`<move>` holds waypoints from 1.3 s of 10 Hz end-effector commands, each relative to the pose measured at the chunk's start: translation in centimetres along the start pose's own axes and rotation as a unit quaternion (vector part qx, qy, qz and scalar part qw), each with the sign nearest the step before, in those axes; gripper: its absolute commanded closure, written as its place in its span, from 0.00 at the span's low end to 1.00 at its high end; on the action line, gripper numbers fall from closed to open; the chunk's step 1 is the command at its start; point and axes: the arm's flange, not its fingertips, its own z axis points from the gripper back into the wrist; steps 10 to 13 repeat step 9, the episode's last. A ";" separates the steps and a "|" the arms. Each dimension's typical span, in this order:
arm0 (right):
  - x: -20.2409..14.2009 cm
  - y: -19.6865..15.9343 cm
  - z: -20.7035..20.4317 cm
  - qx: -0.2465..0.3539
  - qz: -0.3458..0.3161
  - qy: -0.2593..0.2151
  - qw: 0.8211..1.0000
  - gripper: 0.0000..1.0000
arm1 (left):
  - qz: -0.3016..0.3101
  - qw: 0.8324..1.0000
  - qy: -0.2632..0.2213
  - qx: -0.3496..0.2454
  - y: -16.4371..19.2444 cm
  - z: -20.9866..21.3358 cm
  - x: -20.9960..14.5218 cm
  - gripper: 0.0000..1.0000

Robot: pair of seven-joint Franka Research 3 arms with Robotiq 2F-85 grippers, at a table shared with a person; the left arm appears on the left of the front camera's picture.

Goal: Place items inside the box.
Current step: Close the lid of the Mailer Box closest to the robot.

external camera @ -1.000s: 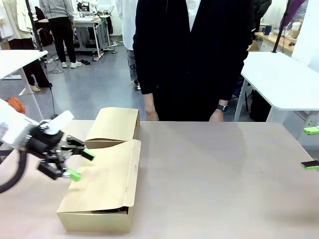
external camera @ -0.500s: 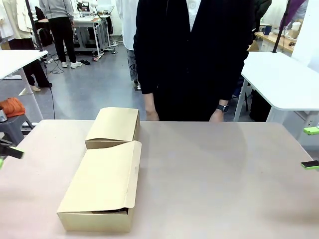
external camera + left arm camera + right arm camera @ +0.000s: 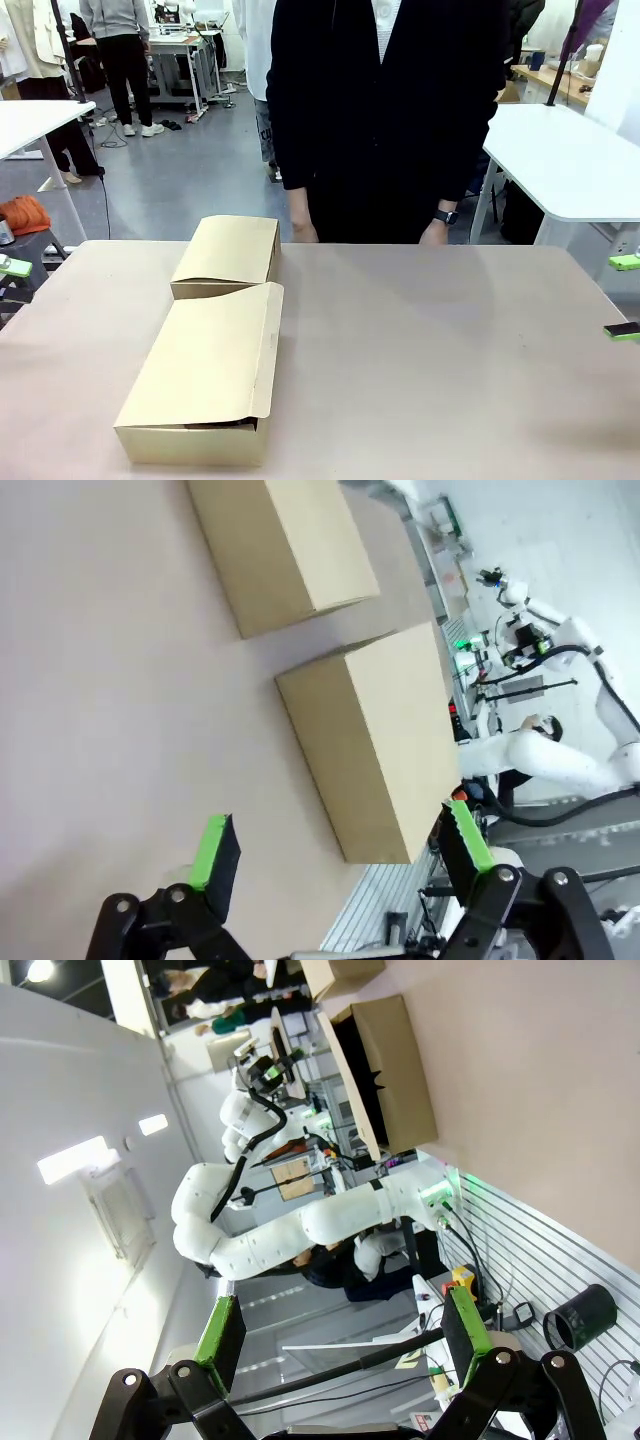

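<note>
Two plain tan cardboard boxes, the near closed cardboard box [image 3: 205, 375] and the far smaller cardboard box [image 3: 229, 255], sit on the beige surface [image 3: 430, 360] with no readable print. The left pincer [image 3: 335, 855] and right pincer [image 3: 340, 1332] both stand spread and empty. The person in black [image 3: 385, 120] waits behind.

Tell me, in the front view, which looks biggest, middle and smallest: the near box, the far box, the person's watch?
1. Near box, though it sits closer to the camera, so that helps.
2. Far box.
3. Watch, clearly smallest.
</note>
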 end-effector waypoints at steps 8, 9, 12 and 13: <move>-0.1 0.6 0.1 0.009 -0.008 -0.002 1.000 0.00 | -0.088 0.996 0.014 -0.004 -1.8 0.0 -1.5 0.00; -0.1 0.6 0.1 0.009 -0.008 -0.002 1.000 0.00 | -0.088 0.996 0.014 -0.004 -1.8 0.0 -1.5 0.00; -0.1 0.6 0.1 0.009 -0.008 -0.002 1.000 0.00 | -0.088 0.996 0.014 -0.004 -1.8 0.0 -1.5 0.00; -0.1 0.6 0.1 0.009 -0.008 -0.002 1.000 0.00 | -0.088 0.996 0.014 -0.004 -1.8 0.0 -1.5 0.00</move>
